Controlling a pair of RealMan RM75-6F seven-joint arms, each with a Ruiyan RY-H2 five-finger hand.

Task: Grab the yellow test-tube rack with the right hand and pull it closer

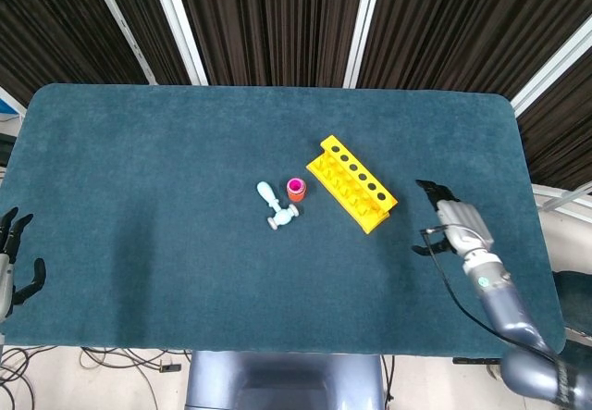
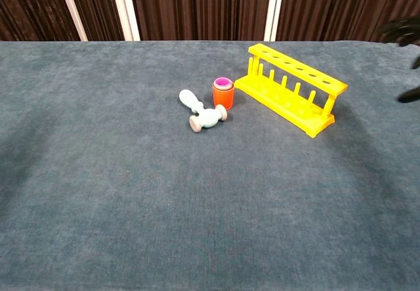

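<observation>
The yellow test-tube rack stands empty on the blue cloth, right of centre, running diagonally. My right hand hovers over the cloth just to the right of the rack's near end, apart from it, fingers spread and holding nothing. In the chest view only dark fingertips of that hand show at the right edge. My left hand hangs off the table's left front corner, fingers apart, empty.
A small orange cup with a pink top sits just left of the rack. A pale blue toy hammer lies beside the cup. Table cloth spreads wide; dark curtains stand behind the far edge.
</observation>
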